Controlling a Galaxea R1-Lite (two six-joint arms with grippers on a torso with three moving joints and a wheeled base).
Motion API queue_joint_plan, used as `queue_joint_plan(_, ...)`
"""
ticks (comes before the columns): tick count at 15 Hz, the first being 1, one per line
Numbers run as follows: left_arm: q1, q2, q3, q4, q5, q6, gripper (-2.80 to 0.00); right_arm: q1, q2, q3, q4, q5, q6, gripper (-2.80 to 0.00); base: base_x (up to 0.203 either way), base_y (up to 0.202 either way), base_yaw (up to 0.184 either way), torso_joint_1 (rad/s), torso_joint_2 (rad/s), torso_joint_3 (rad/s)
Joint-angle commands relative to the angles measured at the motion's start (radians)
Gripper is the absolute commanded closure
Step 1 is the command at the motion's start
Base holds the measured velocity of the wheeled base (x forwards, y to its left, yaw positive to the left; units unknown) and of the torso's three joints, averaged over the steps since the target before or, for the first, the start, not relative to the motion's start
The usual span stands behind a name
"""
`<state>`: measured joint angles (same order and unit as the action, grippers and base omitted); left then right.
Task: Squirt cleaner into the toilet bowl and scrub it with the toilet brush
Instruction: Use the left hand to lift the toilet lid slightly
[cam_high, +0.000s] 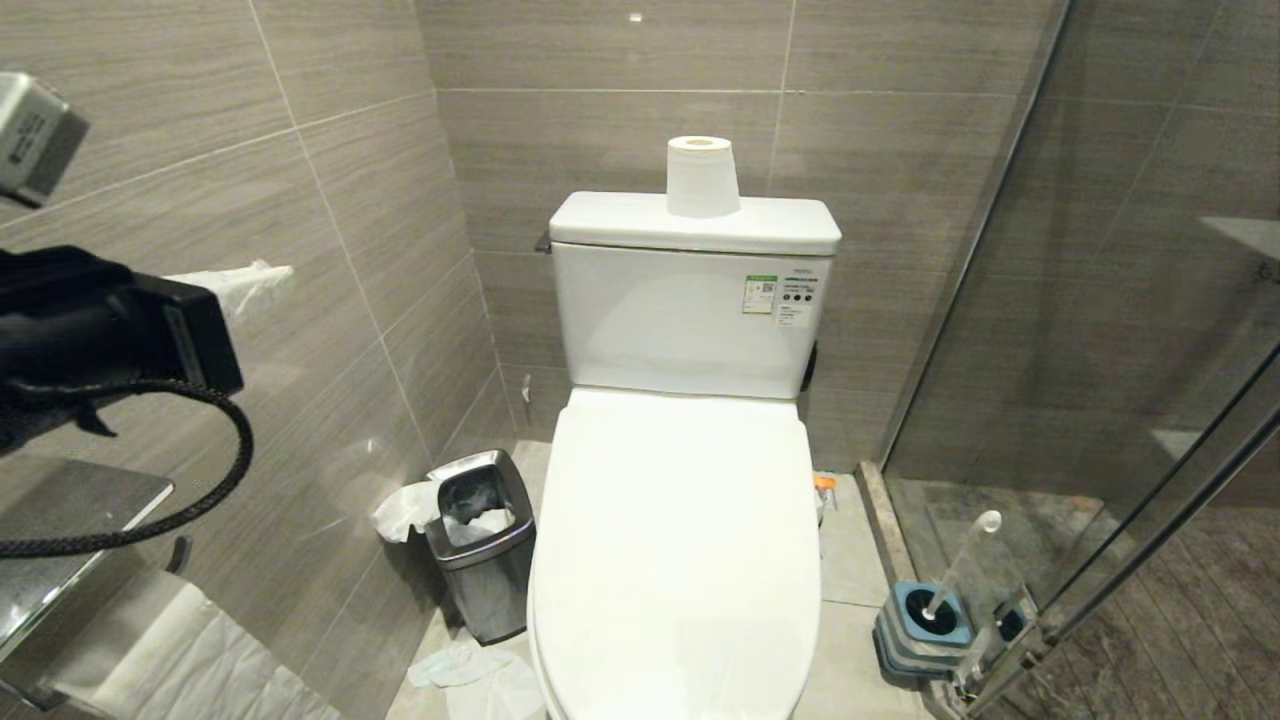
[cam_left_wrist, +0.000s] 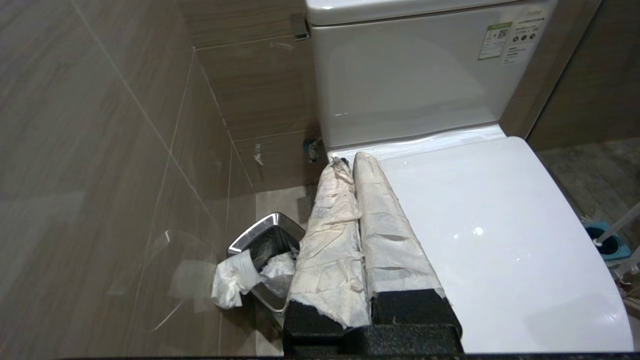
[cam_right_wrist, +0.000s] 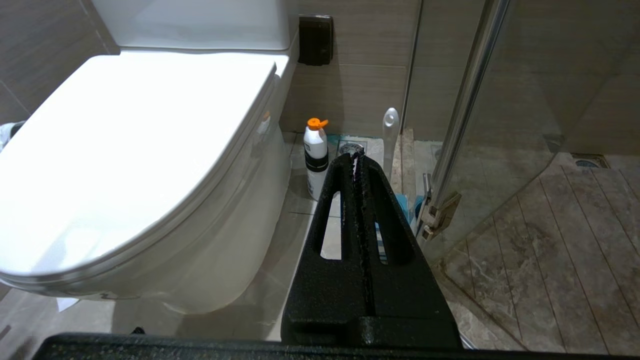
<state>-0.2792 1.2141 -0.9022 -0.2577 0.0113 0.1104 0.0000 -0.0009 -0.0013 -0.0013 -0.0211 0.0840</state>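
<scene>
Two sets of fingers (cam_left_wrist: 356, 165) (cam_right_wrist: 356, 159) closed, empty; lid (cam_left_wrist: 500, 240) down to the right of left fingers, brush (cam_high: 955, 570) unheld; risk: cleaner squirted onto closed lid

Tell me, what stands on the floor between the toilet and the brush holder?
A white bottle with an orange cap, beside the toilet bowl; the right wrist view shows it, the toilet brush just beyond.

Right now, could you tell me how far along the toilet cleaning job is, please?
Nothing looks done yet: the toilet has its lid down, so the bowl is hidden. The brush stands in its holder on the floor, and a white bottle with an orange cap stands beside the toilet. The left tool is shut, empty, to the left of the lid; the right tool is shut, empty. Left: lifting the lid, squirting, scrubbing.
</scene>
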Motion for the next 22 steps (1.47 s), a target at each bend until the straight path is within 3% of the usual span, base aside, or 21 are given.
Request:
queue_joint_plan(1,-0.002,0.108,-0.021,-0.029,0.006,0.0,0.0,0.0,0.0,0.0,0.0,0.0,0.0,0.0,0.0,0.0,0.0,0.0,0.0,0.0)
queue_joint_plan(6,0.043,0.193,-0.037,0.006,-0.005,0.007,0.0,0.0,0.0,0.0,0.0,0.0,0.0,0.0,0.0,0.0,0.0,0.0,0.0,0.0)
queue_joint_plan(14,0.04,0.375,-0.065,0.119,-0.027,0.046,0.0,0.0,-0.001,0.0,0.0,0.0,0.0,0.0,0.0,0.0,0.0,0.0,0.0,0.0)
queue_joint_plan(19,0.043,0.52,-0.179,0.313,-0.034,0.039,0.0,0.0,0.0,0.0,0.0,0.0,0.0,0.0,0.0,0.0,0.0,0.0,0.0,0.0)
queue_joint_plan(22,0.054,0.574,-0.202,0.358,-0.054,0.039,0.0,0.0,0.001,0.0,0.0,0.0,0.0,0.0,0.0,0.0,0.0,0.0,0.0,0.0)
